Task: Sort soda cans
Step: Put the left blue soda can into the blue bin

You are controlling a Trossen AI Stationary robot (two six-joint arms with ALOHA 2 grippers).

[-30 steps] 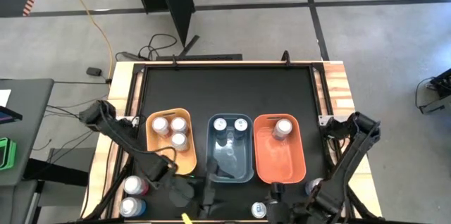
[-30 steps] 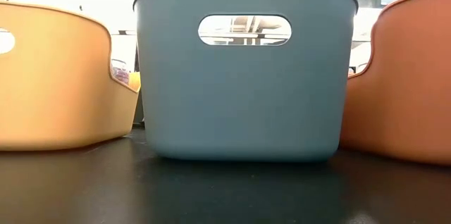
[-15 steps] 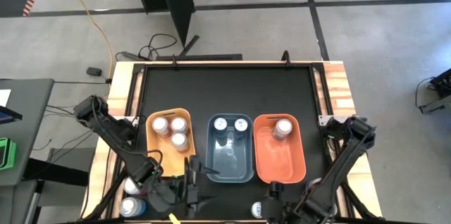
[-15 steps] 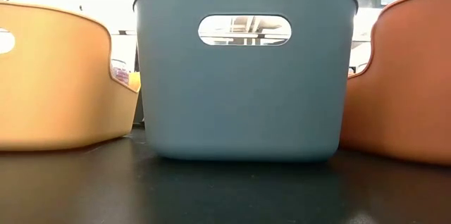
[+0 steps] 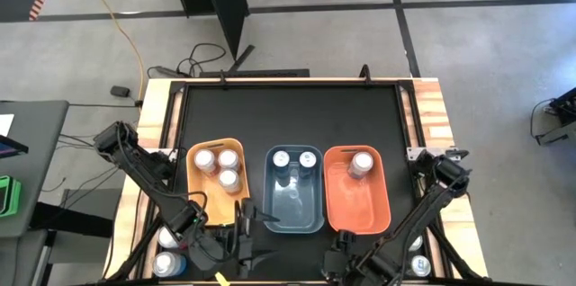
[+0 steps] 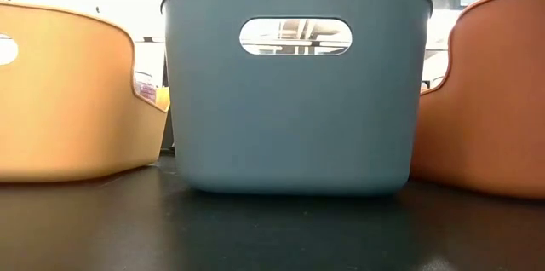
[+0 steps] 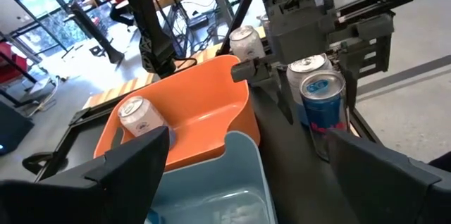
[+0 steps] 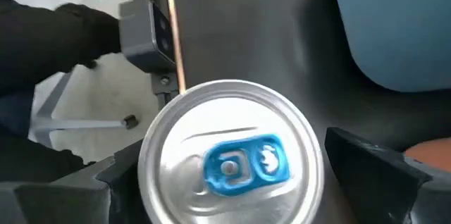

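Right gripper (image 8: 232, 203): wide apart, one finger on each side of a blue can (image 8: 231, 159) near the table's front edge.
Left gripper (image 7: 246, 182): wide, holding nothing, by the blue bin (image 5: 293, 194).

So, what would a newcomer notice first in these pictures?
Three bins in a row on the black table: orange bin with three cans, blue bin with two, red-orange bin with one. Next, the right gripper, jaws open, around a blue can near the table's front edge.
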